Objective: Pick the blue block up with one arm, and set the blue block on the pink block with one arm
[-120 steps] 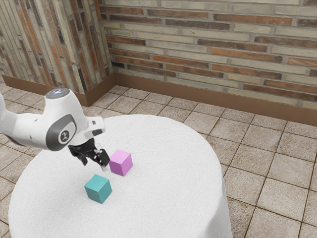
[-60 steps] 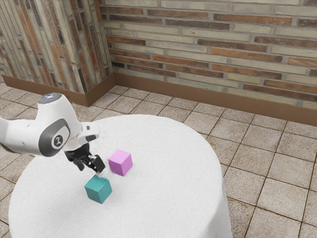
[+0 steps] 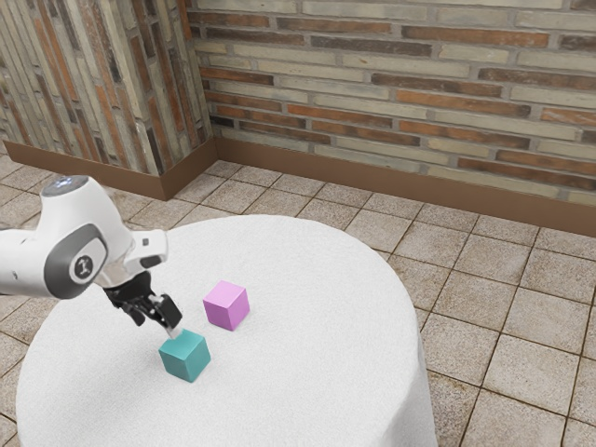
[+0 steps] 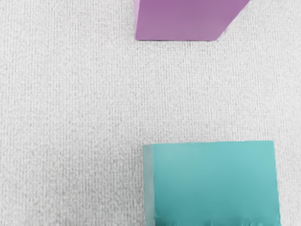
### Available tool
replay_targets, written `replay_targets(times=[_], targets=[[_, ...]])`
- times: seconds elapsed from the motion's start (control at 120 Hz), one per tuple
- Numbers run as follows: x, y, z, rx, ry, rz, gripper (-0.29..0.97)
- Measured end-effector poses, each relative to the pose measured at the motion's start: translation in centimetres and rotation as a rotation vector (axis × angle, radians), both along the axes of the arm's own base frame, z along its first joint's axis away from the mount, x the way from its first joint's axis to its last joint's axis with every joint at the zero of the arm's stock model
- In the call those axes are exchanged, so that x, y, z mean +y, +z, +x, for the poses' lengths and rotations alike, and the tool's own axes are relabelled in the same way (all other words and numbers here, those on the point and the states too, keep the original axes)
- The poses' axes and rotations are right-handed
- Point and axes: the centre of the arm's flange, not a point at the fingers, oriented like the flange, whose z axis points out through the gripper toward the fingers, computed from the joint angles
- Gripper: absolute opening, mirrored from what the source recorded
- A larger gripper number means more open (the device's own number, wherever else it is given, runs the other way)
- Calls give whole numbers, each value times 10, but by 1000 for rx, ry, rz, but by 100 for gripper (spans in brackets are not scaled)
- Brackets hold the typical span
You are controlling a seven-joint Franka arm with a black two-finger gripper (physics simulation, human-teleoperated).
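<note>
Exterior view. A brick wall and a tiled floor surround a round table draped in white cloth. The white Franka arm enters at the view's 9 o'clock and bends down toward the tabletop. The pink block rests on the cloth near the table's middle. The blue block, teal in shade, also rests on the cloth, at about 7 o'clock from the pink block and apart from it. The black gripper hangs at about 11 o'clock from the blue block, just above its upper far corner, fingers apart and holding nothing.

Wrist view. The blue block lies just under the hand, the pink block beyond it, with bare cloth between them.
</note>
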Motion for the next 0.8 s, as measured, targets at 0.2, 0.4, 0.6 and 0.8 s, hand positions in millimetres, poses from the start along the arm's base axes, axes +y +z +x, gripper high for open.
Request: replay_targets(times=[0.2,0.4,0.6,0.8], targets=[[-21,-17,-15,49,-35,-14,65],[-27,-18,-2,47,-31,-13,65],[-29,-19,8,49,-29,-8,65],[-39,-18,10,44,-107,17,65]])
